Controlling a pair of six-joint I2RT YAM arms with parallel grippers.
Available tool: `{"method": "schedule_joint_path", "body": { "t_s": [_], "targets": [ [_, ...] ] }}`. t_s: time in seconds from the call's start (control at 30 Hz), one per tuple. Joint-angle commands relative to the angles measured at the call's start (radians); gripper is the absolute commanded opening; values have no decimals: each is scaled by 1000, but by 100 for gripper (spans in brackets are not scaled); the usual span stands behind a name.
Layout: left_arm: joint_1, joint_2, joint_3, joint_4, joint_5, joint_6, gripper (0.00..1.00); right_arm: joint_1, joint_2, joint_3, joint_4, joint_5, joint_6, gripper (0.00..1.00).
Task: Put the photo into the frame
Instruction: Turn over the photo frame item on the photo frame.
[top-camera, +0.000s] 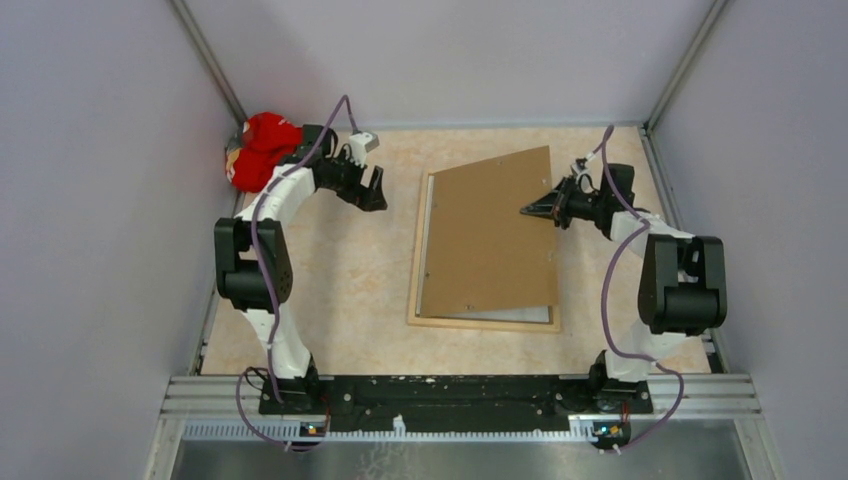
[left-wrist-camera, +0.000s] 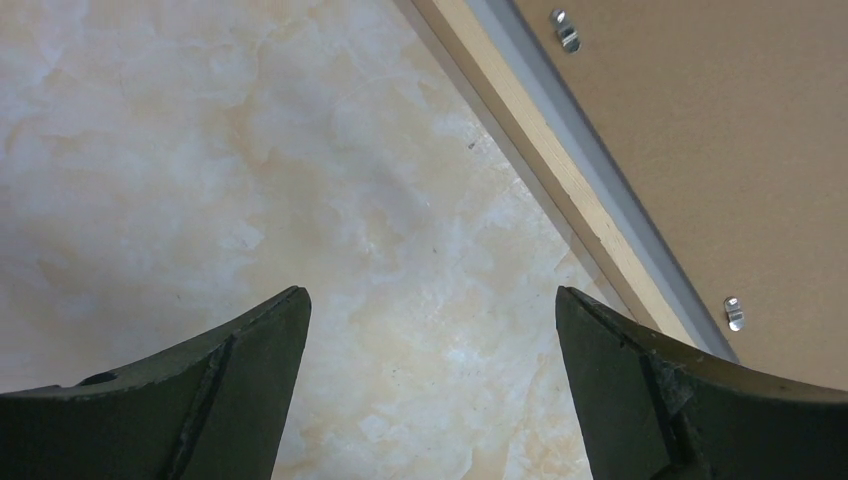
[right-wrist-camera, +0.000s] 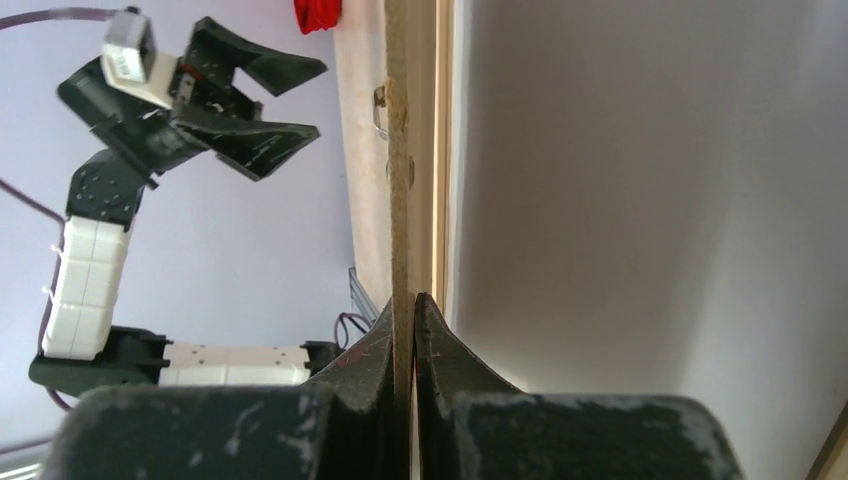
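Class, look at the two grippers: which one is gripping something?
The right gripper, pinching the edge of the brown board; the left gripper hangs open and empty over the table.

Frame (top-camera: 480, 324) is the thin light-wood one, lying flat around the middle of the table, long sides running away from me. The photo (top-camera: 505, 314) sits inside it. From above all I can make out is whitish-grey slivers along the near and left rails, but my right wrist camera sees a broad stretch of it under the brown board.
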Motion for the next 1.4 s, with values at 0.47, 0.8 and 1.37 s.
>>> {"method": "schedule_joint_path", "body": {
  "t_s": [0.47, 0.8, 1.37],
  "targets": [
    [-25, 39, 71, -48, -67, -3, 98, -9, 86, 27, 232, -90, 98, 0],
    [-55, 50, 62, -38, -91, -5, 98, -9, 94, 22, 237, -99, 93, 0],
    [-70, 28, 58, -45, -134, 34, 98, -1, 94, -35, 207, -83, 69, 0]
  ]
}}
